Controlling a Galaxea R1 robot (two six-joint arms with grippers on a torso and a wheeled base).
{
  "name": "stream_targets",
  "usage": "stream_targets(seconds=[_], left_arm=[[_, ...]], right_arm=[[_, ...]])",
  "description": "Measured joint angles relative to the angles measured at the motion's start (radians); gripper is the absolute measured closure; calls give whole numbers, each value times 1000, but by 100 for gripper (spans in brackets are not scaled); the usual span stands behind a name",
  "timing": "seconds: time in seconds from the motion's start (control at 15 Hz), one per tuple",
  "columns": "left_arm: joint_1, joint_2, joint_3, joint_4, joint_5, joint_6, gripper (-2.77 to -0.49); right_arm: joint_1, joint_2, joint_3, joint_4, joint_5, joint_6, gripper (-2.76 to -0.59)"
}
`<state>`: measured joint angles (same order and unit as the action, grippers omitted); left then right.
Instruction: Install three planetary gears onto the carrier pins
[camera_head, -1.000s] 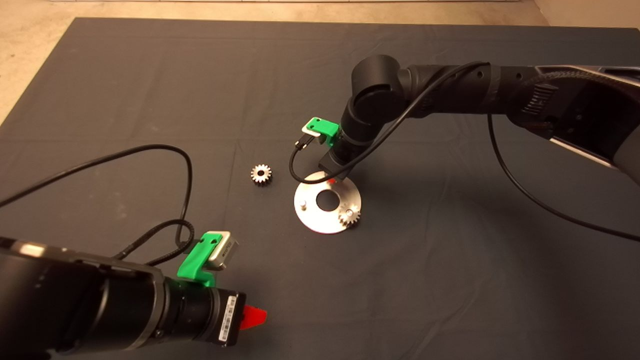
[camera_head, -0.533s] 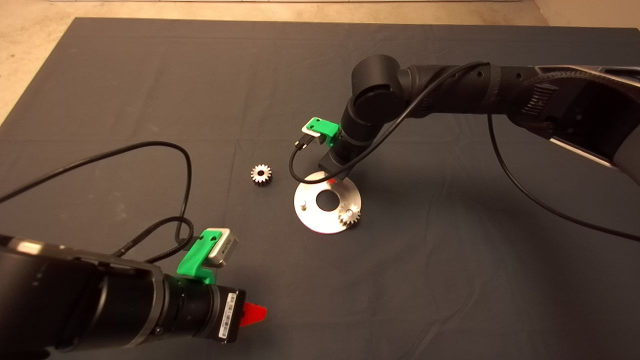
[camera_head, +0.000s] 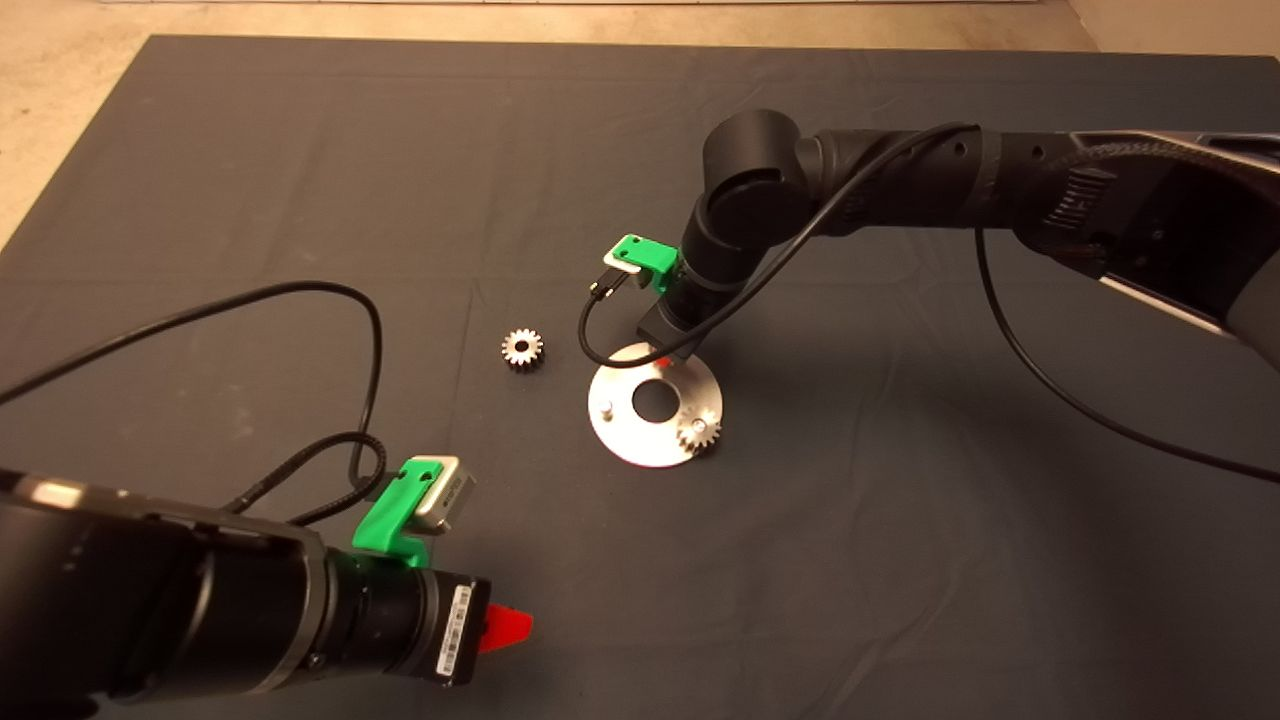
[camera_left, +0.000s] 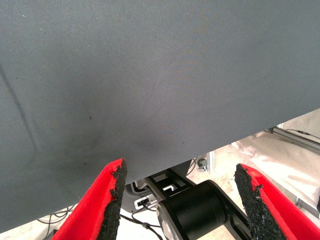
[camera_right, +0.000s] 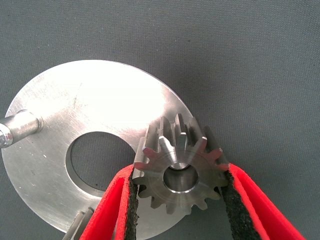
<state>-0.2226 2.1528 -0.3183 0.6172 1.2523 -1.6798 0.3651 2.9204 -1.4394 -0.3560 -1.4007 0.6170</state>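
The silver disc (camera_head: 612, 430) lies mid-mat. One planetary gear (camera_head: 699, 433) sits on its near-right carrier pin, and the left pin (camera_head: 605, 407) stands bare. A second gear (camera_head: 522, 349) lies loose on the mat to the disc's left. My right gripper (camera_head: 665, 360) hangs over the disc's far edge. In the right wrist view this gripper (camera_right: 179, 170) is shut on a third gear (camera_right: 170, 145), held flat over the disc's (camera_right: 100, 100) rim. The pin below that gear is hidden. The bare pin (camera_right: 22, 125) shows across the centre hole. My left gripper (camera_head: 505, 627) is parked open at the lower left.
Black cables loop over the mat to the left of the loose gear (camera_head: 370, 330) and right of the disc (camera_head: 1050, 390). The left wrist view shows bare mat (camera_left: 150, 75) with the floor and a robot base beyond its edge.
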Motion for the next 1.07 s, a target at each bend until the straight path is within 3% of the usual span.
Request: stream_targets(seconds=[0.6,1.07], left_arm=[[0,0,0,0,0,0,-149],[0,0,0,0,0,0,-149]], right_arm=[[-8,0,1,-8,-3,0,-119],[-8,0,2,-8,-1,0,-118]])
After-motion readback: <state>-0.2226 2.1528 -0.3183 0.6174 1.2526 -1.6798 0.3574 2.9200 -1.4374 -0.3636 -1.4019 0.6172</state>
